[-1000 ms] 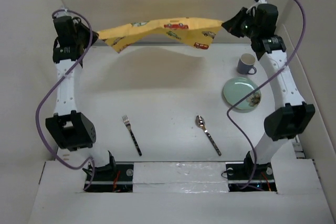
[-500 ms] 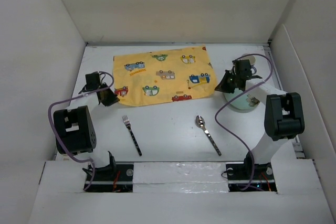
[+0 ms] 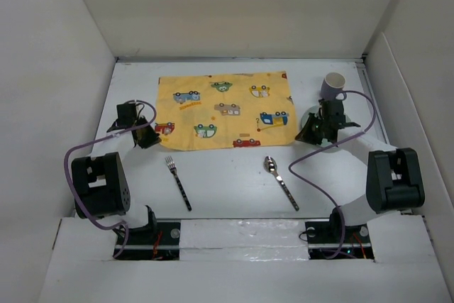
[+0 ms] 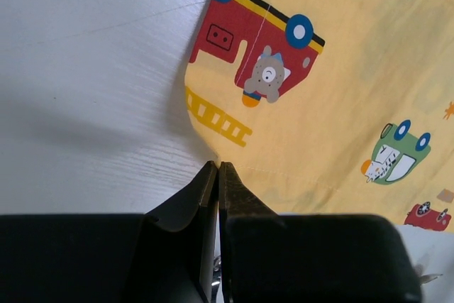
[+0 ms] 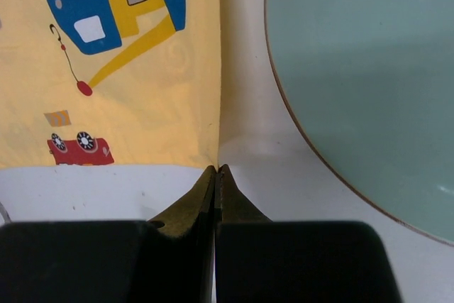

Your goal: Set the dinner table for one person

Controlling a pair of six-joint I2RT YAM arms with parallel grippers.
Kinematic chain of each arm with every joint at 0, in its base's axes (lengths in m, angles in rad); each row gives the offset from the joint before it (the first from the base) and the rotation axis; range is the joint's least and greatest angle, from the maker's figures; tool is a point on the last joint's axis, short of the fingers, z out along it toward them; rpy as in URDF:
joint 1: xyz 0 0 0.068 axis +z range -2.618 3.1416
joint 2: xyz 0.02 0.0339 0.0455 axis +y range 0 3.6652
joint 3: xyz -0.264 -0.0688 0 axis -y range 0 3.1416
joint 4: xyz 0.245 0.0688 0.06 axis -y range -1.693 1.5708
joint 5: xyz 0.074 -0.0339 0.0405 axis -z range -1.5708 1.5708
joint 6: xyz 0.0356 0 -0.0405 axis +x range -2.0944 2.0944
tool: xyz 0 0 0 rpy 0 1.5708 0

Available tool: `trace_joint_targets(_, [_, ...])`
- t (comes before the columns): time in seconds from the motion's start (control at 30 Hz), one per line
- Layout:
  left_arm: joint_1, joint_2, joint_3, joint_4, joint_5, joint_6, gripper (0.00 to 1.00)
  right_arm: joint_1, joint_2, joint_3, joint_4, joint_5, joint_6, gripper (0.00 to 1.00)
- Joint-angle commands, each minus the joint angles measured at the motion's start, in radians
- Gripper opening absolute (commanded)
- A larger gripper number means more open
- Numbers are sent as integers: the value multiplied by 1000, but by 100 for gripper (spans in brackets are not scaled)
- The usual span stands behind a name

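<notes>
The yellow car-print cloth (image 3: 223, 108) lies spread flat on the far middle of the white dinner table (image 3: 227, 168). My left gripper (image 3: 149, 140) is low at its near left corner, jaws shut on that corner (image 4: 218, 164). My right gripper (image 3: 303, 135) is low at the near right corner, jaws shut on that corner (image 5: 218, 168). The pale green plate (image 5: 362, 69) lies just right of the cloth, mostly hidden under my right arm in the top view. A fork (image 3: 178, 182) and a spoon (image 3: 280, 181) lie near the front. A purple cup (image 3: 332, 86) stands behind the plate.
White walls bound the table on the left, far and right sides. The arm bases (image 3: 241, 235) sit at the near edge. Purple cables loop beside each arm.
The cloth, held stretched in the air at the far side a second ago, has come down and lies flat. Both arms have dropped low and pulled toward the near side.
</notes>
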State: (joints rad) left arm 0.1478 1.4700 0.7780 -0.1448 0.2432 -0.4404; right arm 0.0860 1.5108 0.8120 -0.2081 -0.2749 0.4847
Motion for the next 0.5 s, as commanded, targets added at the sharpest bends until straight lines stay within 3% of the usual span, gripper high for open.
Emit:
trace_joint_targets(0.0, [-2, -37, -19, -42, -28, 34, 0, -14, -63, -34, 4, 29, -26, 0])
trace_joint_targets(0.33, [-2, -56, -29, -101, -42, 51, 0, -34, -84, -73, -34, 39, -51, 0])
trace_joint_targets(0.4, [-2, -66, -22, -107, -42, 48, 6, -34, -77, -56, -53, 25, -55, 6])
trace_joint_targets(0.43, [-2, -72, -17, -111, -41, 51, 24, -34, -78, -47, -57, 19, -57, 11])
trace_joint_targets(0.47, [-2, -83, -3, -113, -39, 51, 33, -34, -81, -37, -77, 13, -60, 17])
